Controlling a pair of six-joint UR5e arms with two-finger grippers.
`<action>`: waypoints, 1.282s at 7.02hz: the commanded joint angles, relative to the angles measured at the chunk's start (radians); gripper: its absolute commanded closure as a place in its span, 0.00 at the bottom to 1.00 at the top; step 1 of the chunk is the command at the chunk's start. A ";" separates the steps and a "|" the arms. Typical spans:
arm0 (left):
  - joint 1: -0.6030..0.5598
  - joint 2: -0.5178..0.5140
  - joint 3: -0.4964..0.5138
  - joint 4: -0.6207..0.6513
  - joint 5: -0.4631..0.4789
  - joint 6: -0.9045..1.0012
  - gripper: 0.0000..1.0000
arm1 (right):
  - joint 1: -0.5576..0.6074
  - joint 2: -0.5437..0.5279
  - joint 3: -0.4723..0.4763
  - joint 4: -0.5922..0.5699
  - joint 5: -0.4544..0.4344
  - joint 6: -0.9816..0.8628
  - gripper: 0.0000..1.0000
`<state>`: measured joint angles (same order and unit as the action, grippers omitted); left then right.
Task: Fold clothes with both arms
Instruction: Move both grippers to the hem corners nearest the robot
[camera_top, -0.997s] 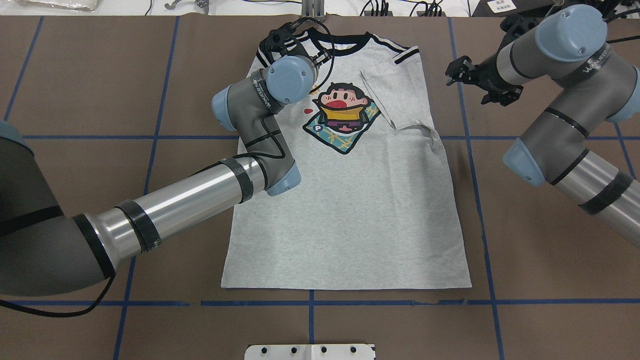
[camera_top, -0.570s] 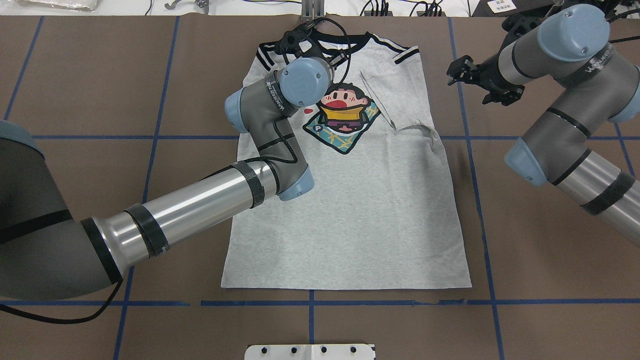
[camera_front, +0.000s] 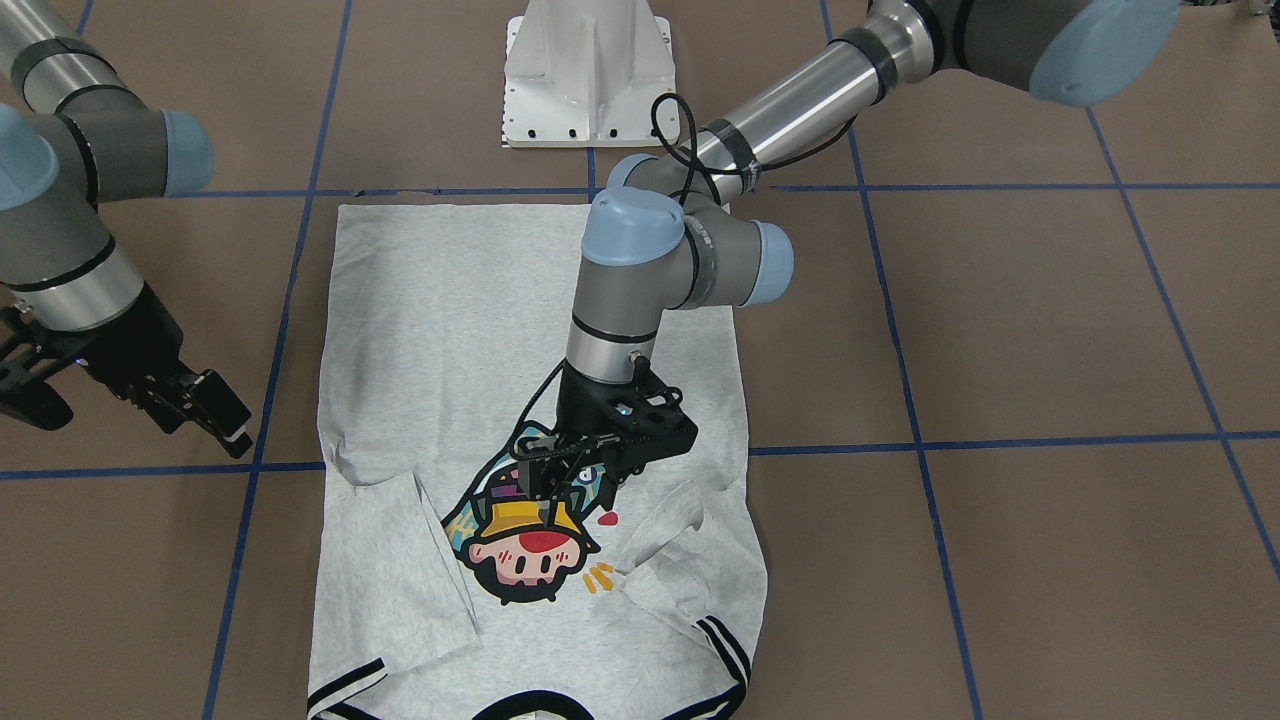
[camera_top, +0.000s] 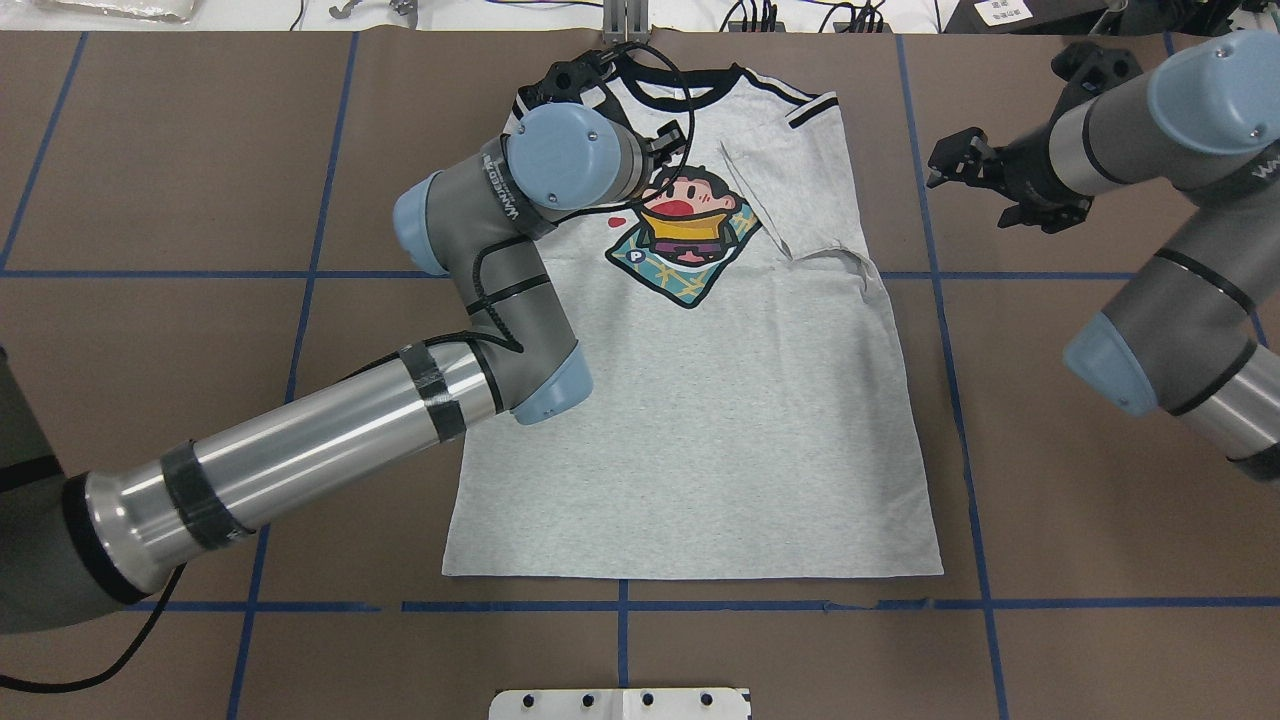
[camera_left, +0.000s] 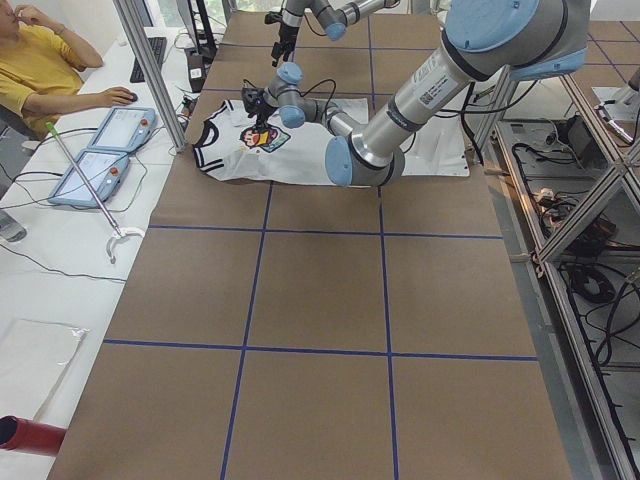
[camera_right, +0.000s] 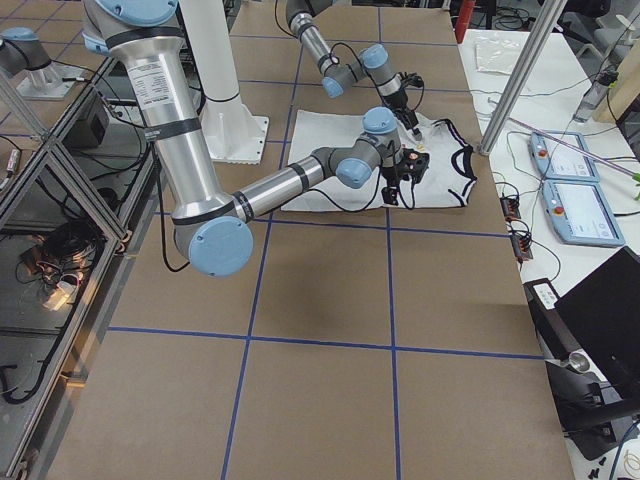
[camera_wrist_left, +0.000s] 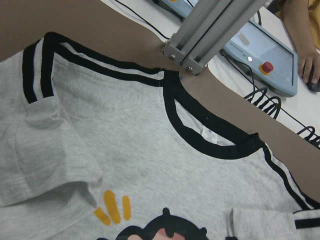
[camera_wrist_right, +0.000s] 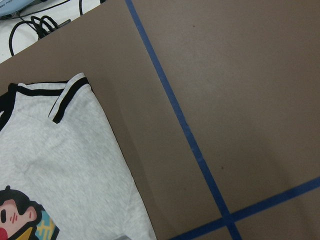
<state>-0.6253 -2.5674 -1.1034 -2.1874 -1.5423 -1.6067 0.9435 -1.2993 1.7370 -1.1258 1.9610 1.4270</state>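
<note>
Since both sleeves (camera_top: 790, 190) lie folded inward, I judge the task partly done: the T-shirt (camera_top: 700, 420) lies flat on the tabletop (camera_top: 150, 150), body unfolded. My left hand (camera_front: 550, 492) hovers above the print (camera_top: 680, 235), partly open; my right hand (camera_top: 945, 165) hangs spread, empty, at the shirt's 2 o'clock.

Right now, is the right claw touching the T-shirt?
No, the right claw hangs over the bare brown table, clearly apart from the T-shirt and its edge.

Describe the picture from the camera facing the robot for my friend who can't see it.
A grey T-shirt with a cartoon print lies flat on a brown table, both sleeves folded inward. The left gripper hangs over the print; the right gripper hovers beside the shirt, over the table.
</note>
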 joint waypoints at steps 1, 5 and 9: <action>-0.010 0.137 -0.244 0.086 -0.100 0.046 0.29 | -0.066 -0.083 0.110 0.000 -0.008 0.132 0.00; -0.025 0.419 -0.671 0.160 -0.194 0.208 0.29 | -0.383 -0.247 0.323 -0.002 -0.277 0.431 0.01; -0.024 0.464 -0.684 0.149 -0.202 0.206 0.27 | -0.758 -0.331 0.487 -0.249 -0.593 0.728 0.09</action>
<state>-0.6502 -2.1087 -1.7891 -2.0361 -1.7462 -1.3998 0.2534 -1.6131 2.2052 -1.3262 1.4077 2.0746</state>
